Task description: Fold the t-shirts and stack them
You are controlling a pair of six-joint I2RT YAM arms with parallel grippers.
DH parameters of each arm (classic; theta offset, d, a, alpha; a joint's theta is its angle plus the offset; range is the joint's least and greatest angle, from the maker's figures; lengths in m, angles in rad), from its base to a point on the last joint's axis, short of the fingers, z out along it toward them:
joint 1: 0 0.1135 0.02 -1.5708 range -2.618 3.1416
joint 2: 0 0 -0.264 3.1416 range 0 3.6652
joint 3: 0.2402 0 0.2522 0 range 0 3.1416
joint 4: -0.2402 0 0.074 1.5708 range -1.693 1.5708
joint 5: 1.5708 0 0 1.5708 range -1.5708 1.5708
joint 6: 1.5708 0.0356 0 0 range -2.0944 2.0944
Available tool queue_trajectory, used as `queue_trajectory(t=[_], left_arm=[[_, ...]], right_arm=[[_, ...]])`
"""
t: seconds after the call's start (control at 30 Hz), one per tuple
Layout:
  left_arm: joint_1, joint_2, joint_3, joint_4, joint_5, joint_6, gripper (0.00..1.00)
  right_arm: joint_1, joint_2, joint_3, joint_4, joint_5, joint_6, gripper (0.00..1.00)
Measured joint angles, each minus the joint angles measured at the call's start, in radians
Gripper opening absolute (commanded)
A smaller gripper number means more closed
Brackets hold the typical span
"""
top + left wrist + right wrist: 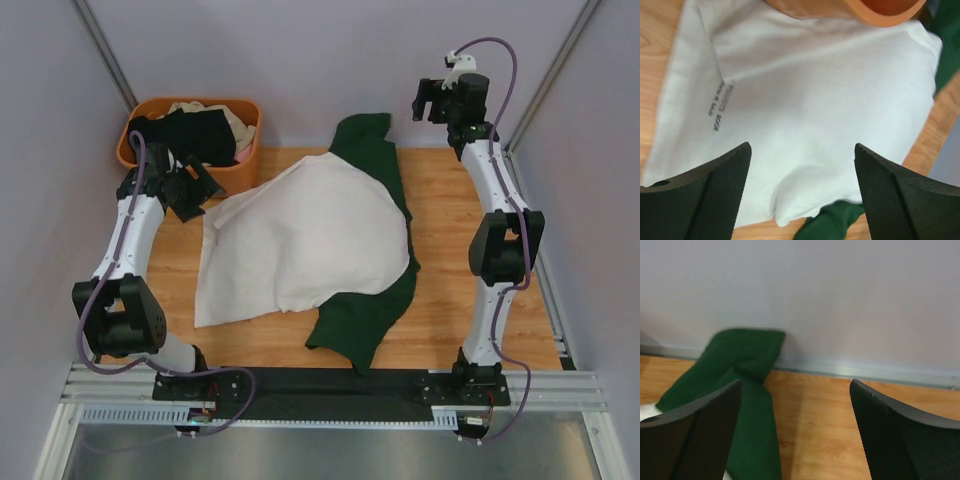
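Both open: left end effector (802,147) by t-shirt (300,240), right end effector (795,382) nr wall (840,290).

1 white t-shirt (310,235) lies spread on the table (450,200); more sit heaped in the basket (240,170).
The white t-shirt is unfolded and rumpled at mid-table, with 1 dark green sleeve (365,140) reaching toward the back wall and more green cloth jutting from under its near right edge. A small line of black print (717,107) runs near 1 edge. At far left, a black t-shirt (195,135) drapes across the basket, with a beige t-shirt (235,125) bunched beside it.
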Motion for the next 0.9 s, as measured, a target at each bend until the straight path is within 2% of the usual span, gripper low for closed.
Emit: queue_trajectory(t=[0.03,0.13,0.23,0.43,0.5,0.7,0.8,0.9], left_arm=[[-0.002,0.014,-0.013,0.011,0.013,0.009,1.00],[-0.004,0.032,-0.037,0.026,0.029,0.031,1.00],[-0.010,0.019,-0.051,0.026,0.021,0.045,1.00],[-0.027,-0.130,-0.165,0.026,-0.034,0.056,1.00],[-0.031,-0.192,-0.242,0.029,-0.050,0.055,1.00],[-0.031,-0.237,-0.470,0.051,-0.060,0.029,1.00],[-0.031,-0.239,-0.546,0.050,-0.062,0.012,1.00],[-0.031,-0.266,-0.578,0.046,-0.074,0.002,1.00]], right_arm=[[0.000,0.028,0.010,-0.026,0.008,0.018,0.90],[0.001,0.022,-0.027,-0.068,0.031,0.076,0.92],[0.003,-0.078,-0.147,-0.076,0.054,0.140,0.92],[0.011,-0.412,-0.565,-0.066,0.006,0.331,0.90],[0.021,-0.457,-0.654,-0.066,-0.046,0.376,0.88],[0.111,-0.327,-0.728,-0.145,-0.177,0.439,0.87],[0.143,-0.288,-0.753,-0.242,-0.139,0.439,0.90],[0.130,-0.308,-0.826,-0.309,-0.071,0.439,0.89]])
